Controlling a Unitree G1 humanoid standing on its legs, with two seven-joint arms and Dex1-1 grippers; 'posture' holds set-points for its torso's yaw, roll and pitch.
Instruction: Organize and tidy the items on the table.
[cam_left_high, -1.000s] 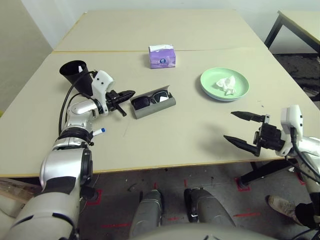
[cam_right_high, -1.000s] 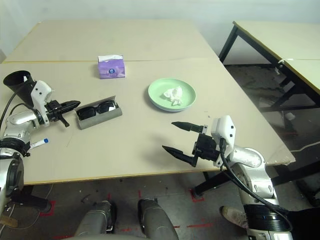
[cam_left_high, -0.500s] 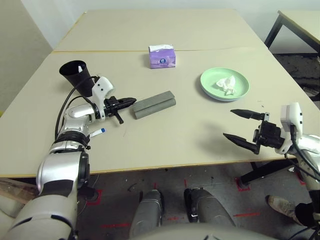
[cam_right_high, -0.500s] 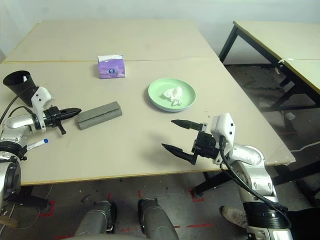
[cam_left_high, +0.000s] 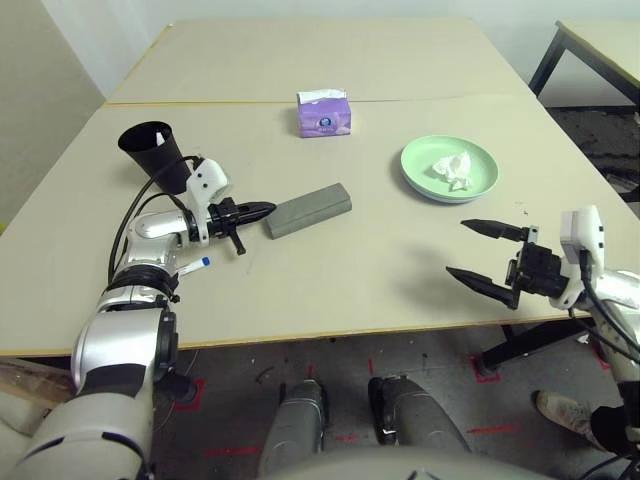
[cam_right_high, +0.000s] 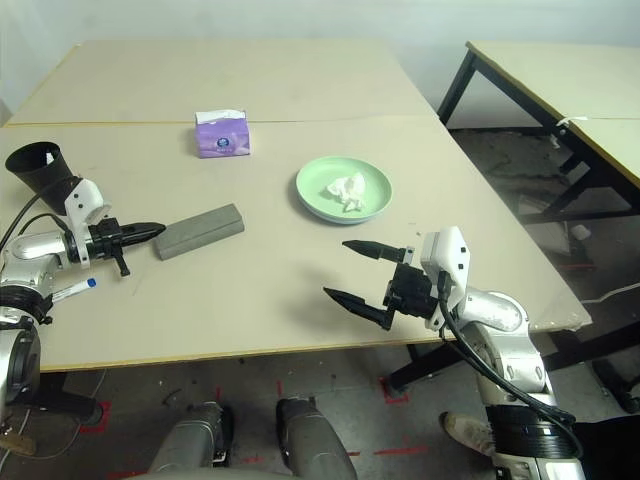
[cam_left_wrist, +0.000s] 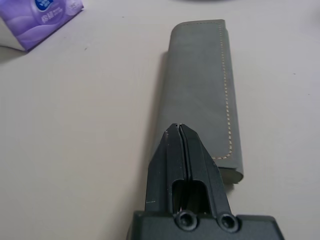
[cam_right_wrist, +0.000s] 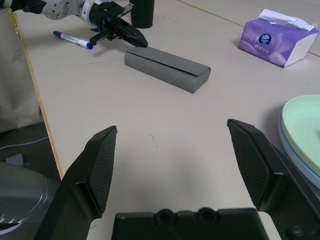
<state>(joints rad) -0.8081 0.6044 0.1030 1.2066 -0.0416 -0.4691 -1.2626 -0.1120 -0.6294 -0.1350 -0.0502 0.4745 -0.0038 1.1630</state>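
- Left gripper (cam_left_high: 262, 210), black fingers pressed together on nothing, tip just beside the near-left end of the grey oblong glasses case (cam_left_high: 308, 209), lid down, left of centre on the large beige matte tabletop (cam_left_high: 340, 270).
- Right gripper (cam_left_high: 482, 255), fingers spread wide and empty, hanging over the table's near right edge, well apart from every item.
- White marker with a blue cap (cam_left_high: 194, 265) lying at the near left, beside the left forearm; black cup (cam_left_high: 152, 150) standing just beyond it.
- Larger green plate (cam_left_high: 449, 168) at the right, seemingly stacked on a light-blue plate whose rim peeks out in the right wrist view; crumpled white tissue (cam_left_high: 451, 167) resting in it.
- Purple tissue box (cam_left_high: 324, 113) at the far centre, by the yellowish seam.
- Step in hand, by the look of it: case closed, sunglasses presumably inside.
- Next move likely calling for parted left fingers and a reach back for the marker, then a drop into the cup.
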